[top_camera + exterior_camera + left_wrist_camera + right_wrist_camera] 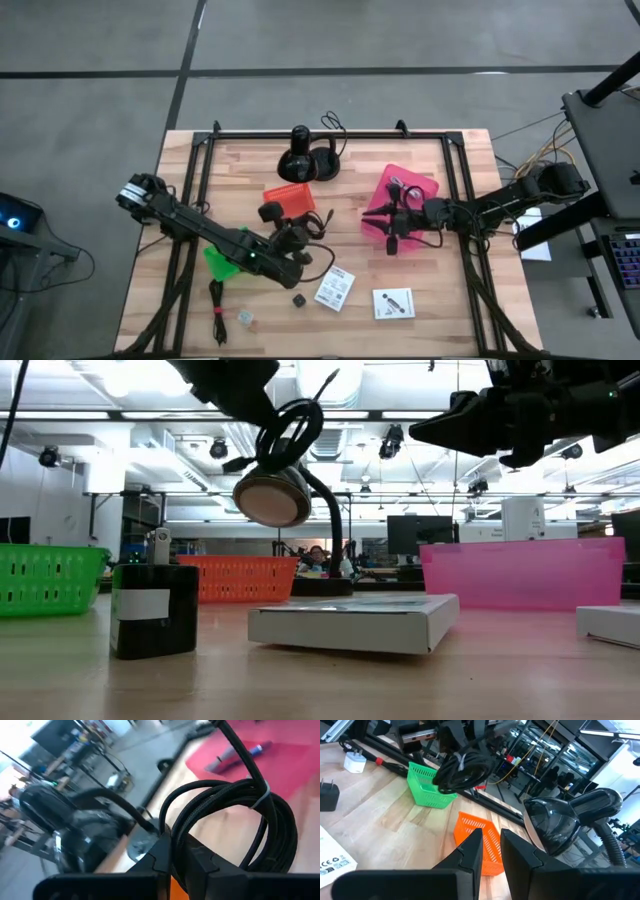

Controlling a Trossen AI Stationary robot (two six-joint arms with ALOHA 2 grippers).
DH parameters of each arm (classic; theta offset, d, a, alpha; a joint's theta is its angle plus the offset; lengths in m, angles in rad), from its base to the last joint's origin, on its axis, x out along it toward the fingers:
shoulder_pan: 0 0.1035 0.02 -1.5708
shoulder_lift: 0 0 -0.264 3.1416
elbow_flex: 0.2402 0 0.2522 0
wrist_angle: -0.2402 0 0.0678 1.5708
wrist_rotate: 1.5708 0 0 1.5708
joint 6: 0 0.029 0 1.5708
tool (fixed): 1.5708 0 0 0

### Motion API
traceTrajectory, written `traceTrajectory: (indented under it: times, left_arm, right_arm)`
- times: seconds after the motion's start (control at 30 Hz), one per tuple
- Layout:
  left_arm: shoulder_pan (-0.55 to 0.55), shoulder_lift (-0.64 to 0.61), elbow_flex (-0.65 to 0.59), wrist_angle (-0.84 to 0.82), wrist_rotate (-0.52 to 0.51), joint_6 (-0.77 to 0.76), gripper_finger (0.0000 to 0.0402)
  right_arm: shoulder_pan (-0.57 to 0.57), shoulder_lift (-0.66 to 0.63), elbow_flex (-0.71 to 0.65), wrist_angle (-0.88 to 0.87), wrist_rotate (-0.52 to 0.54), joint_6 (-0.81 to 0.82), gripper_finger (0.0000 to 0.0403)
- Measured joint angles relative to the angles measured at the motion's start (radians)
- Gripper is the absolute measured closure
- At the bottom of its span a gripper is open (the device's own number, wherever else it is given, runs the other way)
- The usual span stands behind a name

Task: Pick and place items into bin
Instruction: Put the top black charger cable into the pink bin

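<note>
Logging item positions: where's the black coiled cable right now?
The black coiled cable is off the table, held in the left tool; in the high view it sits mid-table, just below the orange basket.

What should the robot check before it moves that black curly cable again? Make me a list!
1. Left gripper shut on the black coiled cable: ok.
2. Cable lifted off the table: ok.
3. Cable above a bin: cannot tell; the orange bin is nearest.
4. Right gripper out of the way, over the pink bin: ok.
5. Right gripper empty: ok.
</note>
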Motion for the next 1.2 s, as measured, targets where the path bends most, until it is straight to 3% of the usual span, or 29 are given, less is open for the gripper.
traceTrajectory:
  times: [0.23,0.57,1.2]
  left_arm:
    - [0.001,0.000,-0.014,0.135,-0.028,0.114,0.0391]
    - [0.001,0.000,-0.016,0.150,-0.054,0.130,0.0391]
    - [0.025,0.000,-0.034,0.284,-0.128,0.130,0.0391]
  right_arm:
    - [0.000,0.000,0.000,0.000,0.000,0.016,0.0325]
    - [0.000,0.000,0.000,0.000,0.000,0.038,0.0265]
    - [0.000,0.000,0.000,0.000,-0.001,0.040,0.0264]
